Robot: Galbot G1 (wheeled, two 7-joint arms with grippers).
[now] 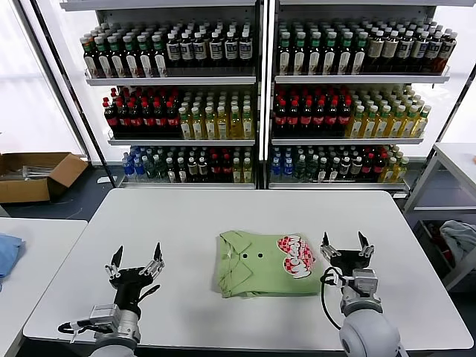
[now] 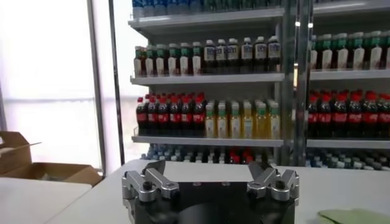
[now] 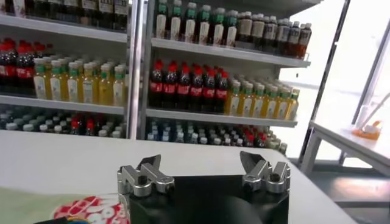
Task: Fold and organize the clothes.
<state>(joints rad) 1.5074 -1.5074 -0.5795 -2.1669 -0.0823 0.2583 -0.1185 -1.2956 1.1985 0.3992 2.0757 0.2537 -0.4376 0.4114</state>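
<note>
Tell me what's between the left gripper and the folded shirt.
Only bare white table separates the left gripper from the shirt, per the head view.

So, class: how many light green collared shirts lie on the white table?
1: a folded light green cotton shirt with a red-and-white checkered print, centre of the white table, nearer the right gripper.

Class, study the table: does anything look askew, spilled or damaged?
Nothing stands out. The shirt lies folded flat on the table; the left gripper and right gripper flank it, jaws open, holding nothing.
</note>
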